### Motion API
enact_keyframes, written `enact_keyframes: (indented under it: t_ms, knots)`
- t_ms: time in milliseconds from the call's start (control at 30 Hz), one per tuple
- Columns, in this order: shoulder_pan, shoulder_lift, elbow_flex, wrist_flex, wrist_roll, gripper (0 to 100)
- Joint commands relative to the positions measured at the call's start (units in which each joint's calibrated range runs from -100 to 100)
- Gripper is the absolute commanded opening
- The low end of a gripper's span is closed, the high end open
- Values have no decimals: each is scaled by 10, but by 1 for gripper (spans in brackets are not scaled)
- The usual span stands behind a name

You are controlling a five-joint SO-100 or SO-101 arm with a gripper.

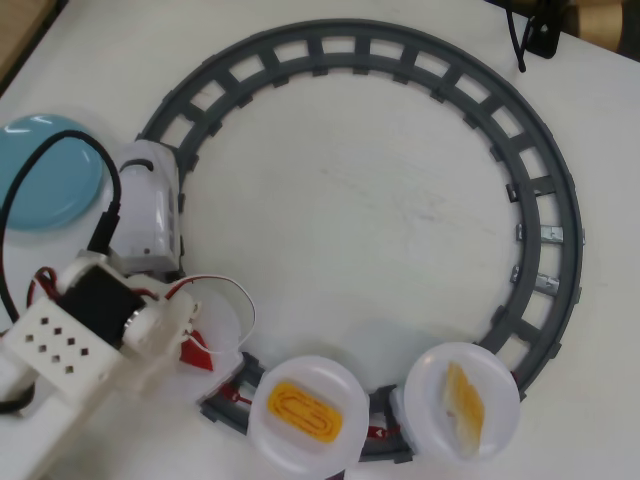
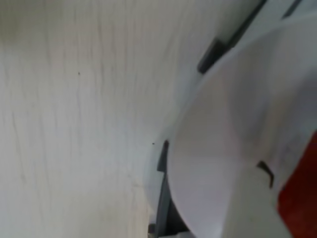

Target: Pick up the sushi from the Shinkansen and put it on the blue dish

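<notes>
- Overhead view: the Shinkansen [image 1: 152,208] stands on the left arc of the grey circular track [image 1: 545,190], nose toward the far side.
- Behind it, three round white plates follow along the near arc. The middle plate [image 1: 305,412] carries a yellow spiral-marked roll [image 1: 305,410]; the right plate [image 1: 462,402] carries a pale orange-white piece [image 1: 465,397].
- The left plate [image 1: 225,320] is largely covered by the white arm [image 1: 70,345], which enters from the near left corner.
- The sushi [image 1: 192,349] shows as a red patch on that plate, just beside the arm's head.
- The gripper [image 1: 185,335] is over the sushi; I cannot tell how far the jaws are apart or whether they have hold of it.
- Wrist view: blurred; a white plate rim [image 2: 223,163] and a red edge [image 2: 299,203] at the lower right.
- The blue dish [image 1: 45,170] lies at the far left, off the track, near the train's nose.
</notes>
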Motion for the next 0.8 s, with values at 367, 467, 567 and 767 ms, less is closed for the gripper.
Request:
enact_keyframes:
  t_ms: [367,467,567,767]
  knots:
    - [-12,-7,-8,-25,-3,9]
    - [-34,-7,-24,-19,-4,9]
    - [-58,-7,-51,-18,-12,9]
    - [-116,-2,-139,27,-23,9]
